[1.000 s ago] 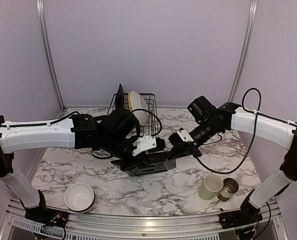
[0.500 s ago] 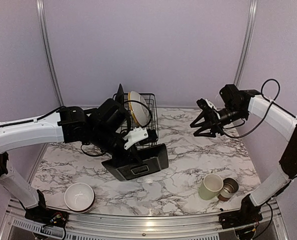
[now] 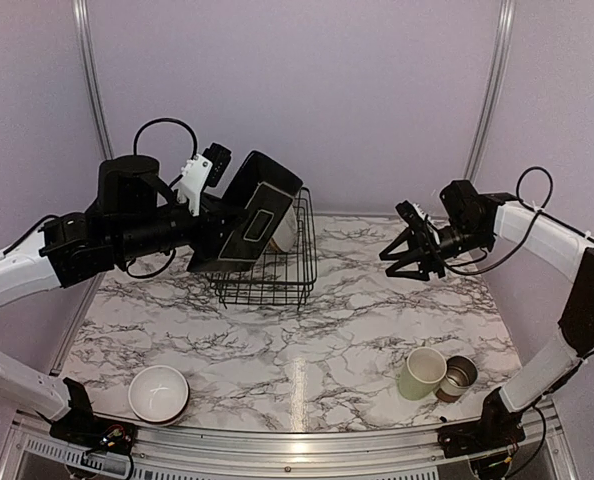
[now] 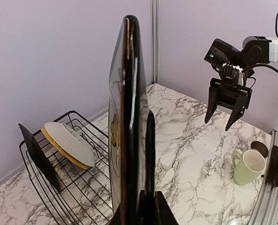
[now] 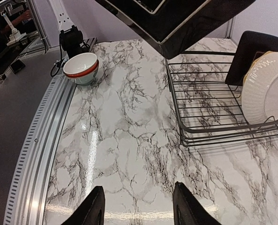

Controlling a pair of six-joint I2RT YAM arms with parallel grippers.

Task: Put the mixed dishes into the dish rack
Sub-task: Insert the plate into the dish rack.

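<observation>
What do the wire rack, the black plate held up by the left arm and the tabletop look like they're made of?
Dish rack: thin metal wire, apparently coated black; an open grid of slender rods.
Black square plate: glossy glazed ceramic, possibly melamine; bright reflections run along its edge.
Table: marble-look top, perhaps printed laminate; grey veins on white, with a shiny glare streak.

Lab booth — aluminium posts (image 3: 89, 60), plain walls (image 3: 297, 90)

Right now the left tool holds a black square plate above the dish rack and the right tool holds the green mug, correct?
No. The right tool is open and empty; the green mug stands on the table, as the top external view shows. The rest is right.
</observation>
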